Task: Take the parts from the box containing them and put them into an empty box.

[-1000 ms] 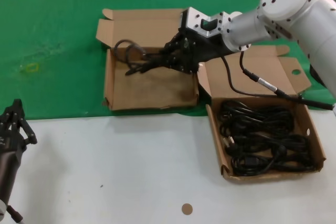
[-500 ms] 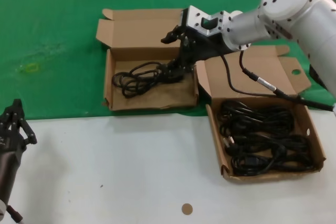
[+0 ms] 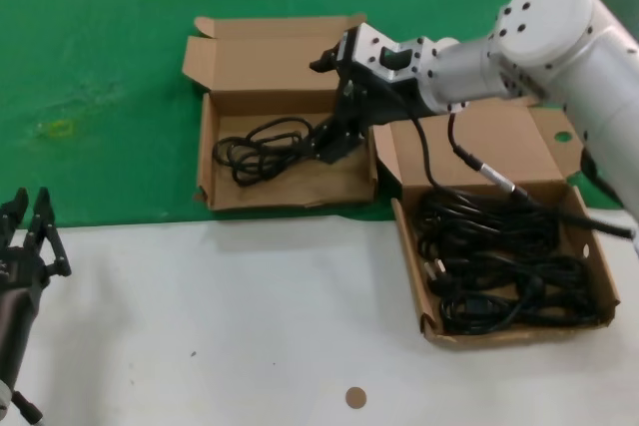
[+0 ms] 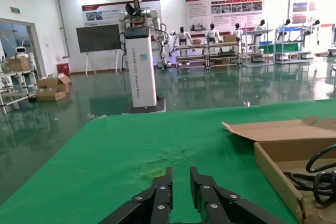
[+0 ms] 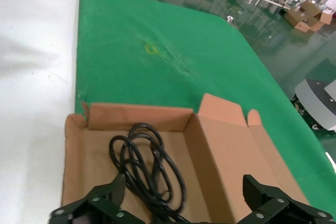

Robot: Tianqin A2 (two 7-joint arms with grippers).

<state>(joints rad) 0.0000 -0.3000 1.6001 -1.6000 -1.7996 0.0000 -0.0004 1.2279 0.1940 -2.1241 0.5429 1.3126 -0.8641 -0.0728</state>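
Note:
The left cardboard box (image 3: 208, 162), with two lid ears, holds one black coiled cable (image 3: 265, 142) on its floor. My right gripper (image 3: 330, 102) hangs open over that box's right end, just above the cable's near end, holding nothing. In the right wrist view the cable (image 5: 147, 166) lies in the box (image 5: 136, 118) between the wide-apart fingers of the right gripper (image 5: 184, 184). The right box (image 3: 599, 276) holds several tangled black cables (image 3: 499, 256). My left gripper (image 3: 25, 221) is parked at the table's front left, its fingers (image 4: 167, 182) a little apart and empty.
The right box straddles the edge between the green mat (image 3: 100, 67) and the white table (image 3: 200, 326). The right arm's own black lead (image 3: 479, 167) drapes over the right box's lid. A small brown disc (image 3: 354, 398) lies on the white table. The left wrist view shows the left box's corner (image 4: 273, 156).
The right gripper let go of the cable, which dropped from mid-air onto the left box's floor. The gripper opened wide and rose slightly. The left gripper opened very slightly.

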